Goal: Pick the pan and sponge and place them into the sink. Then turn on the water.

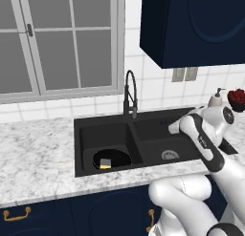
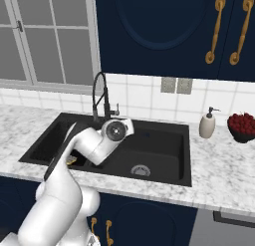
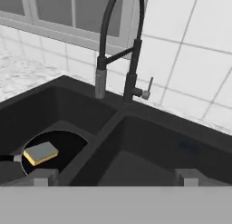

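The black sink has two basins. In the left basin lies the round black pan, and the small grey-blue and yellow sponge rests inside it. The tall black gooseneck faucet stands behind the divider, its small lever sticking out to the right. I see no water at the spout. My gripper hovers over the sink's front, facing the faucet, open wide with nothing between its fingers.
A beige soap dispenser and a dark bowl of red fruit stand on the marble counter right of the sink. A window is behind the sink, and a navy wall cabinet hangs above on the right.
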Robot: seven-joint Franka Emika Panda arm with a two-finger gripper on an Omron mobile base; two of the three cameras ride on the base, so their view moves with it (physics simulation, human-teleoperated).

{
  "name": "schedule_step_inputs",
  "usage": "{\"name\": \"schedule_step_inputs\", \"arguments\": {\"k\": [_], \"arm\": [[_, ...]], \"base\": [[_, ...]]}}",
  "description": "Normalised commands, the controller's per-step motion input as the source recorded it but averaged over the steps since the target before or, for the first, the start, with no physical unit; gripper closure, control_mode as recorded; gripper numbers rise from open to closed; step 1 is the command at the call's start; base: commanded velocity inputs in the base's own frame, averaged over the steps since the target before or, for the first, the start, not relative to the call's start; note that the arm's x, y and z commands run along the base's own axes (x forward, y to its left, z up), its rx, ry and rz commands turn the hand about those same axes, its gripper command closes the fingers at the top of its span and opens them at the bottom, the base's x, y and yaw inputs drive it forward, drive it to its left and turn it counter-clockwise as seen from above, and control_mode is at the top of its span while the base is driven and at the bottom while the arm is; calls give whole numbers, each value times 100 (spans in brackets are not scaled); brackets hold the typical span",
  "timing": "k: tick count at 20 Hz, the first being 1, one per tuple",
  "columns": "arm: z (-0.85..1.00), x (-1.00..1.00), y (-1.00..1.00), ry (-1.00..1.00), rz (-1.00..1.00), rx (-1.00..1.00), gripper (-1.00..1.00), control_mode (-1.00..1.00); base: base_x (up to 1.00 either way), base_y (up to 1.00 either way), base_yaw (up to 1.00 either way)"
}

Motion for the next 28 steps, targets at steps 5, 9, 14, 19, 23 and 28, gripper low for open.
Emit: {"name": "schedule_step_inputs", "arguments": {"k": [5,9,14,19,23,28], "arm": [[0,49,-50,-27,11,2,-100,-100],[1,56,-41,-25,13,8,-100,-100],[14,56,-6,-13,4,11,-100,-100],[1,63,16,0,2,6,-100,-100],[0,54,26,-3,9,6,-100,-100],[-1,41,23,-5,1,0,-100,-100]], "base": [[0,0,0],[0,0,0],[0,0,0],[0,0,0],[0,0,0],[0,0,0]]}}
